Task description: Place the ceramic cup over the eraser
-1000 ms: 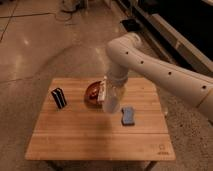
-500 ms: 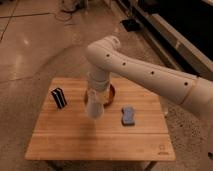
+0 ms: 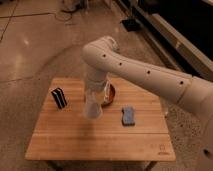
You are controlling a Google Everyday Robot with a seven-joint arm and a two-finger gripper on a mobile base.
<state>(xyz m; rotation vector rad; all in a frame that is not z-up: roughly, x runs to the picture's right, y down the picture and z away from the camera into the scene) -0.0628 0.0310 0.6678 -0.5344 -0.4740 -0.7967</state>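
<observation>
desk [image 3: 55,137]: pale wooden top with plank lines; the eraser stands on it toward the far left corner, with bare wood in front of the eraser
eraser [image 3: 59,97]: small black block with a pale stripe on its side, upright on the desk, nothing touching it; every place below is given from it
gripper [image 3: 93,96]: to the right of the eraser and higher than its top, pointing down at the end of the arm; fingers drawn together and clamped on the ceramic cup
ceramic cup [image 3: 92,110]: plain whitish cup hanging under the gripper, right of the eraser with a strip of bare wood between them, not over it; it seems wider at its lower end; whether its bottom touches the desk cannot be told
bowl [image 3: 111,94]: reddish-brown and round, farther right of the eraser than the cup, partly hidden behind the arm and the cup
blue pad [image 3: 129,116]: flat bluish rectangle lying on the wood, well to the right of the eraser and a little nearer the front edge
arm [image 3: 145,75]: thick white links with dark dots, reaching in from the far right, bending at a rounded joint above and to the right of the eraser, then dropping to the gripper
mark [image 3: 161,147]: small printed square near the front right corner, diagonally opposite the eraser
floor [image 3: 35,45]: shiny grey-brown surface behind the eraser and around the desk
</observation>
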